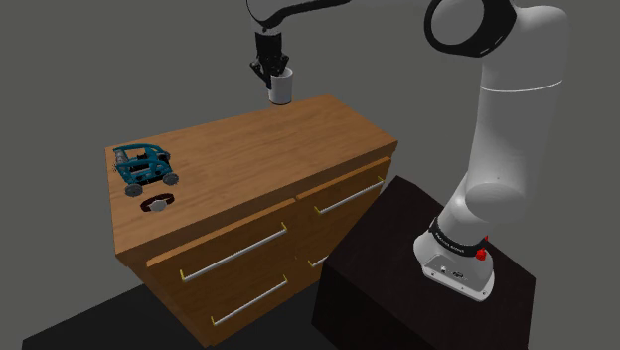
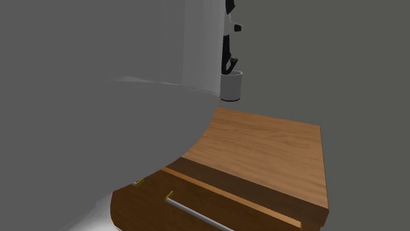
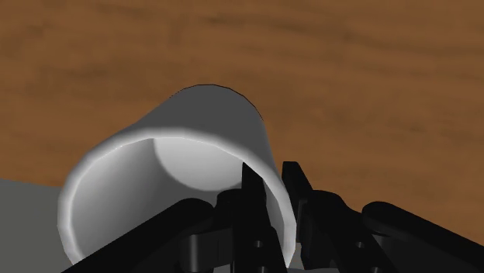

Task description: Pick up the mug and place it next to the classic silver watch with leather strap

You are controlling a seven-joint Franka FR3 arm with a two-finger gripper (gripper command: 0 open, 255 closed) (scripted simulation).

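Gripping the mug (image 1: 281, 89) by its rim: pincer (image 1: 273, 76) clamped across the wall, one finger inside, one outside. Mug hangs just under the pincer, long axis near upright, apparently clear of the dresser (image 1: 298, 129) top. Watch (image 1: 157, 204) lies well away from the pincer, at the dresser's opposite end, near a toy car (image 1: 145, 165). Judged: carry spans the whole top.

A wooden dresser (image 1: 268, 149) carries two things, both at the end of its top farthest from the stand. A blue toy car (image 1: 145, 165) sits near the end edge. A watch (image 1: 157, 204) lies just beside it, nearer the drawer-front edge.
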